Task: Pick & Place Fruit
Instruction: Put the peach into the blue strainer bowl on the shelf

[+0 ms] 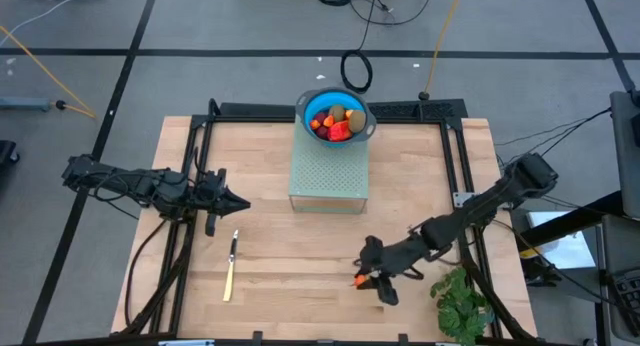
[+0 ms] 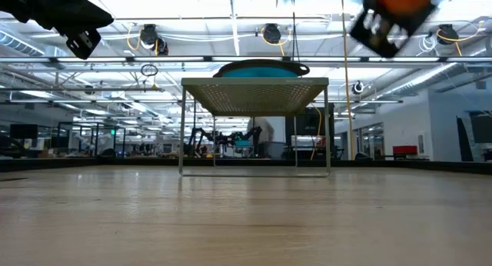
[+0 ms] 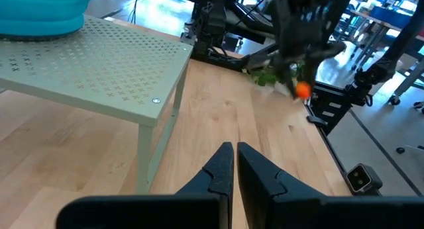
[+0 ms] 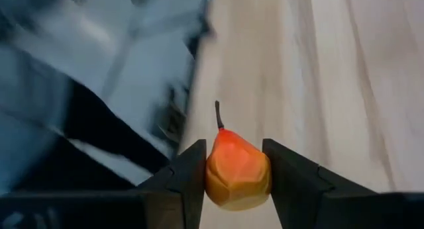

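Right claw clamps an orange pear-shaped fruit, lower centre, for carrying to the blue bowl; left claw closed, empty.

One camera looks straight down on the whole wooden table. Another sits at tabletop level, facing across to the raised mesh stand, which the left wrist camera also shows. The right wrist camera is close above the table's surface.
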